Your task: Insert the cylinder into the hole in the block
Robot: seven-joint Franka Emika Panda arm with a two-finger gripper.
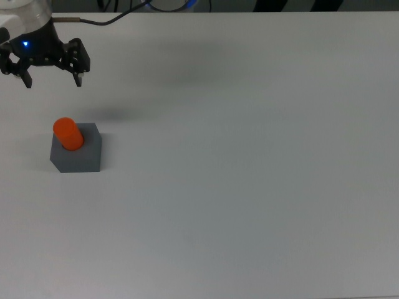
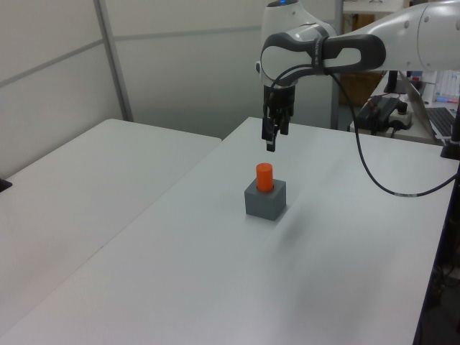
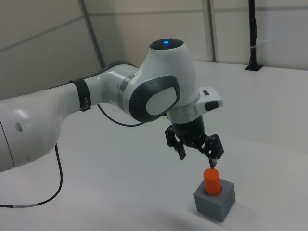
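Note:
The orange cylinder [image 1: 67, 134] stands upright with its lower end in the hole of the grey block [image 1: 81, 156], at the top view's left. The left view shows the cylinder [image 2: 264, 177] sticking out of the block [image 2: 266, 201], as does the right view, with cylinder [image 3: 211, 181] and block [image 3: 215, 199]. My gripper [image 1: 53, 83] hangs above them, open, with nothing between its fingers. It is clear of the cylinder in the left view [image 2: 271, 142], but in the right view [image 3: 198, 160] a fingertip seems to meet the cylinder's top edge.
A black cable [image 1: 106, 22] runs from the arm across the white table's [image 1: 249, 187] far edge. In the left view a second white table [image 2: 79, 172] adjoins on the left, and desk equipment [image 2: 388, 111] stands behind the arm.

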